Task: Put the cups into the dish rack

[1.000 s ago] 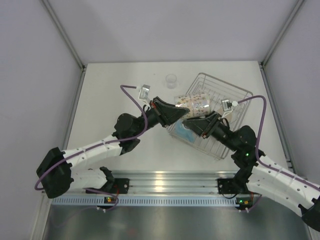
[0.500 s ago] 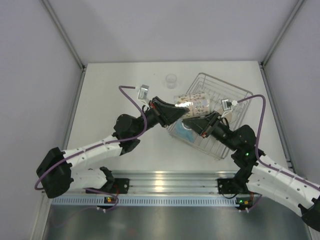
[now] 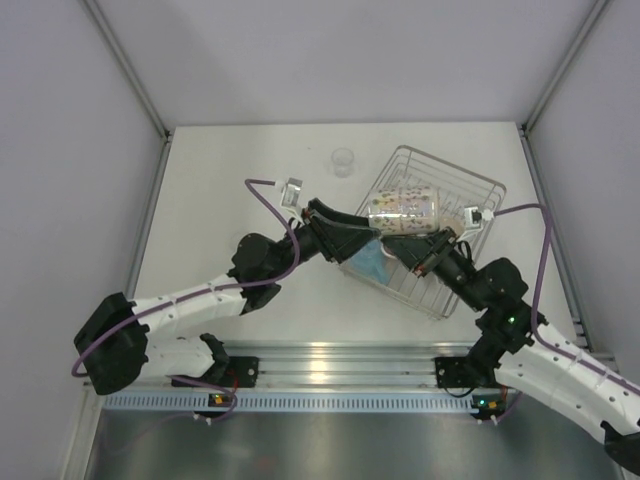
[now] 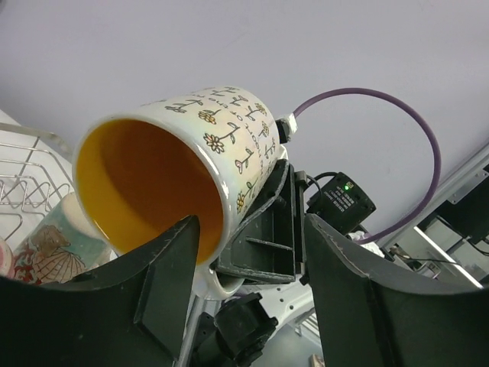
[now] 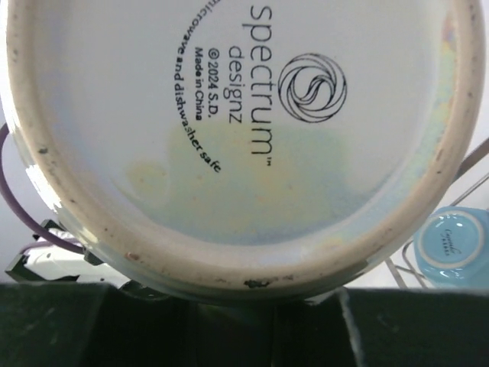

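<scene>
A cream patterned mug (image 3: 403, 210) with an orange inside lies on its side in the air over the dish rack (image 3: 482, 181). My right gripper (image 3: 418, 246) is shut on it from the right. In the right wrist view its printed base (image 5: 229, 122) fills the frame above my right gripper (image 5: 256, 321). My left gripper (image 3: 371, 238) is open at the mug's mouth. In the left wrist view the orange mouth (image 4: 141, 183) sits up and left of my left gripper (image 4: 248, 229). A light blue cup (image 3: 375, 262) lies in the rack. A small clear glass (image 3: 343, 160) stands on the table.
The light blue cup's base (image 5: 457, 245) shows at the right in the right wrist view. A picture-printed cup (image 4: 50, 245) lies low among the rack wires (image 4: 23, 164) in the left wrist view. The two arms meet closely over the rack's near-left corner.
The mug has moved right and farther over the rack, turning more level, with my right gripper. My right arm has swung right. My left gripper has barely moved.
</scene>
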